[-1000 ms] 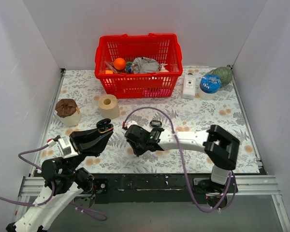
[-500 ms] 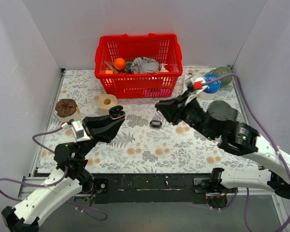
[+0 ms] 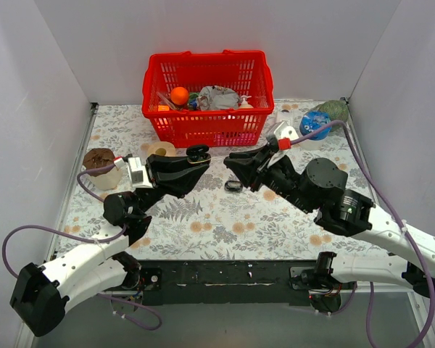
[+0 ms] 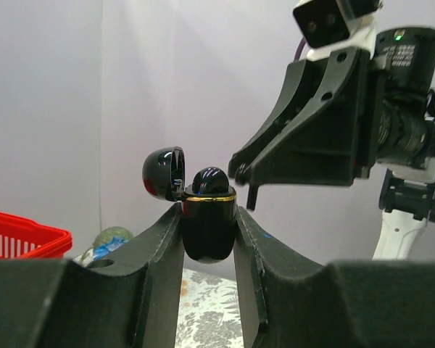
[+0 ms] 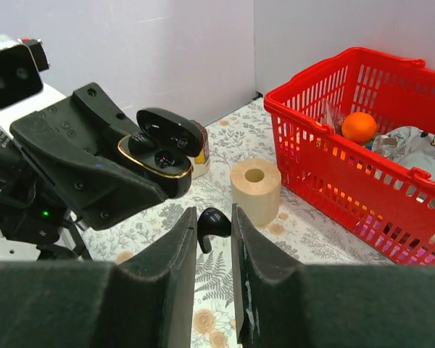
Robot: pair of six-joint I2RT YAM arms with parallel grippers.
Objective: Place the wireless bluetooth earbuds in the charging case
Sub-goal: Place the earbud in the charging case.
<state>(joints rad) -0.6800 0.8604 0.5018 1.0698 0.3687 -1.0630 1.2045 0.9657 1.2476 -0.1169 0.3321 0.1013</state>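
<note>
Right wrist: one earbud [image 5: 212, 221] gripped by right fingers [image 5: 175, 290], one case [image 5: 167, 130] by left fingers [image 5: 94, 170].

The floral-patterned table [image 3: 225, 225] carries a red basket [image 3: 203, 127] at its back, with a tan tape roll [image 5: 255, 192] and a brown-topped tub [image 3: 100, 167] left of the basket, a blue-lidded jar [image 3: 315, 125] and a green object [image 3: 337, 110] right of it, and a small black object [image 3: 234, 186] in front.
</note>
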